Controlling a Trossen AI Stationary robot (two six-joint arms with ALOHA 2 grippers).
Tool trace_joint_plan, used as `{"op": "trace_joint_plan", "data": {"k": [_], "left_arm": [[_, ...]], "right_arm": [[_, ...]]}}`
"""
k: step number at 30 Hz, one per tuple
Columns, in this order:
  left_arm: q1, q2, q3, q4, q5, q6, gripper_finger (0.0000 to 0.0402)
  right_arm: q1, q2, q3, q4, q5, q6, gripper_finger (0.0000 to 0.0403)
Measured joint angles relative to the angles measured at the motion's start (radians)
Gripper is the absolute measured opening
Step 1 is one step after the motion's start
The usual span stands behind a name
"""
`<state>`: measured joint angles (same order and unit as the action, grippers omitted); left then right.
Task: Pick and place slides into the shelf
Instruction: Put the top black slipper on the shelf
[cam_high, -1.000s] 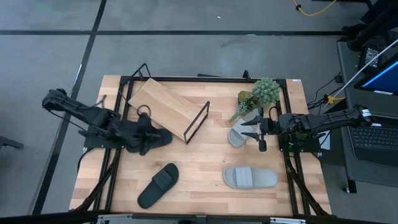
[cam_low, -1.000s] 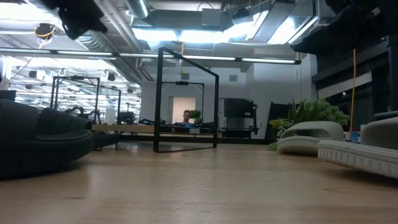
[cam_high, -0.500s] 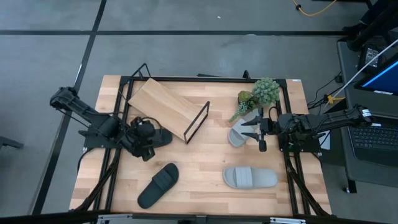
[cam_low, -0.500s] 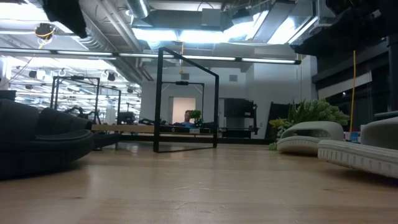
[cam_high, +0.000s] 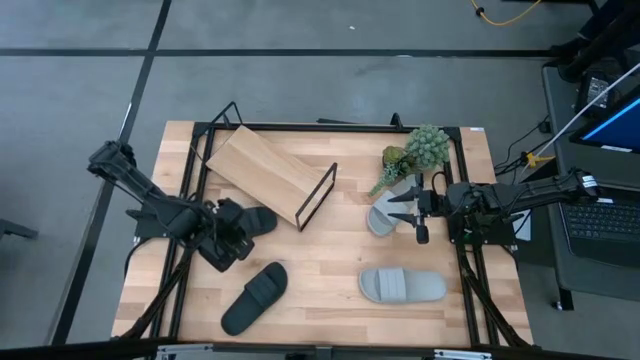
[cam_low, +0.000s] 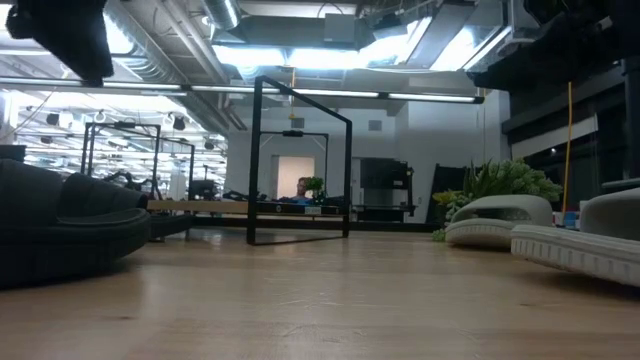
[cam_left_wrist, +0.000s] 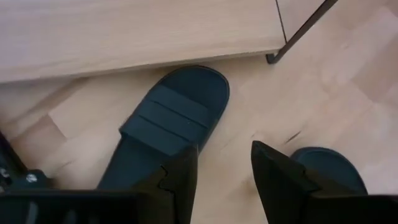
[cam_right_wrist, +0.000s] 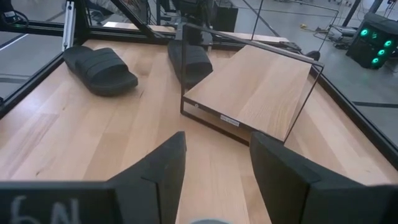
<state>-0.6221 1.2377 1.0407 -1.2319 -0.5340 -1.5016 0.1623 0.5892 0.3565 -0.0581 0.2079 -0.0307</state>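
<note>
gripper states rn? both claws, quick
Left claw: open, empty, above a black slide beside the shelf.
Right claw: open, empty, waiting at the table's right side.

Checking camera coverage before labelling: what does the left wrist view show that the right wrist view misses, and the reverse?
Only the left wrist view shows the left gripper, open and empty, above a black slide lying beside the shelf's plank edge. Only the right wrist view shows the open right gripper and the shelf's whole board with its wire end loop. Both share the shelf, both black slides and the wooden tabletop.
</note>
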Motion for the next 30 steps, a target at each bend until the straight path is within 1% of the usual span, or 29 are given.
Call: {"op": "trace_joint_plan", "data": {"k": [6,16,22,26,30], "left_arm": [[-0.019,0.038,-0.024,0.012,0.028,-0.034,0.014],[-0.02,0.059,-0.024,0.049,0.029,-0.049,0.014],[-0.02,0.059,-0.04,0.054,0.029,-0.231,0.014],[-0.02,0.059,-0.107,0.053,0.034,-0.339,0.014],[-0.02,0.059,-0.187,0.058,0.085,-0.451,0.014]], "right_arm": [[0.0,0.0,0.0,-0.023,0.0,0.001,0.018],[0.0,0.0,0.0,-0.023,0.0,0.002,0.018],[0.0,0.0,0.0,-0.022,0.0,0.003,0.018],[0.0,0.0,0.0,-0.02,0.0,0.003,0.018],[0.0,0.0,0.0,-0.019,0.0,0.003,0.018]]}}
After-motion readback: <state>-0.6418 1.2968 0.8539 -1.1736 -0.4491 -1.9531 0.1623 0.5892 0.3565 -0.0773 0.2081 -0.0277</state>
